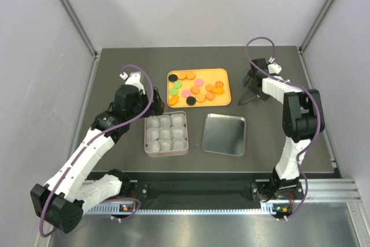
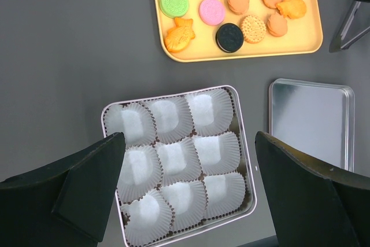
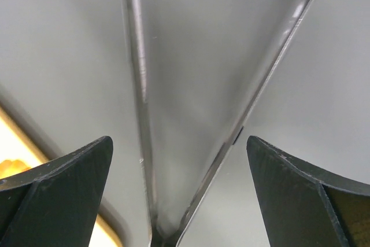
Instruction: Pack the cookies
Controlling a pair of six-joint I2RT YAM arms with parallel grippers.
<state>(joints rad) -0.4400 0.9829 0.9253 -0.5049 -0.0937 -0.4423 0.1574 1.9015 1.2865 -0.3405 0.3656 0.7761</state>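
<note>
Nearest, left gripper (image 2: 189,137): hangs spread wide over the square tin (image 2: 245,163), holds nothing. Right gripper (image 3: 178,140): likewise wide apart and bare, just beside the orange tray (image 2: 300,36). Packing apparently not begun: nine white paper cups (image 2: 173,157) in the tin, none filled; lid (image 2: 312,125) off, lying beside it. All cookies (image 2: 212,11) on the tray: small, flat, mostly round, in orange, pink, green and black.

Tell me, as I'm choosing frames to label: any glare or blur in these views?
Top external: evenly lit, sharp, soft sheen on the tin lid. Left wrist: cookies crisp, the left hand's fingers dark and featureless. Right wrist: bright streaks on the enclosure frame, pale walls.
</note>
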